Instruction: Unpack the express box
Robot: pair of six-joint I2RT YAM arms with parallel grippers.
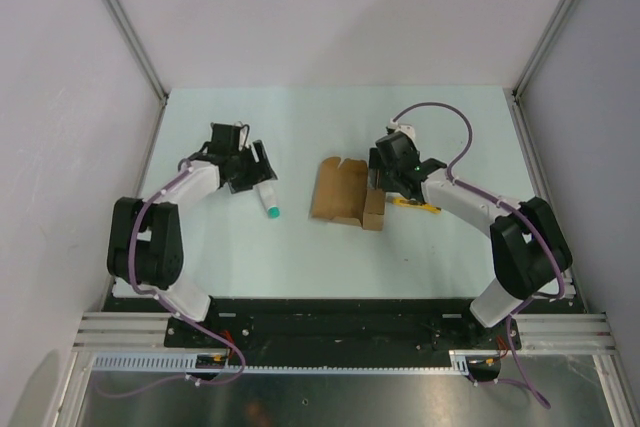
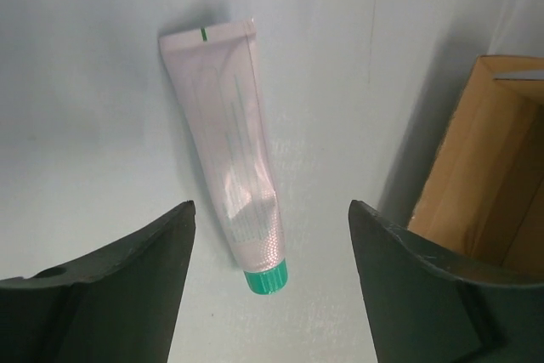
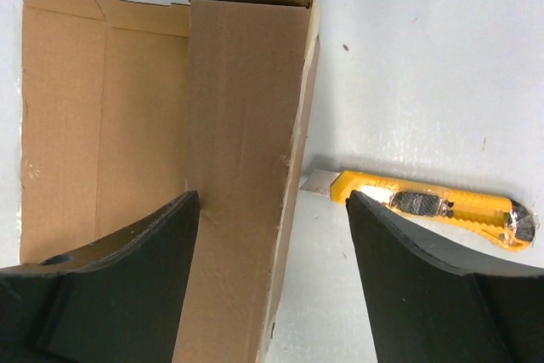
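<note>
Cardboard express box (image 3: 242, 167) unfolded | white tube (image 2: 231, 150) print illegible | knife (image 3: 429, 204) alongside

Left tool (image 2: 270, 210), right tool (image 3: 272, 201): both agape.

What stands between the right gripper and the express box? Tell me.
Nothing visible. The right gripper hangs open directly over the express box; the utility knife lies beside the box, not on it.

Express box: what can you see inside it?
The express box lies with one flap folded out flat, and nothing rests on that flap. Its raised body is covered from above, so whether anything is inside cannot be seen.
</note>
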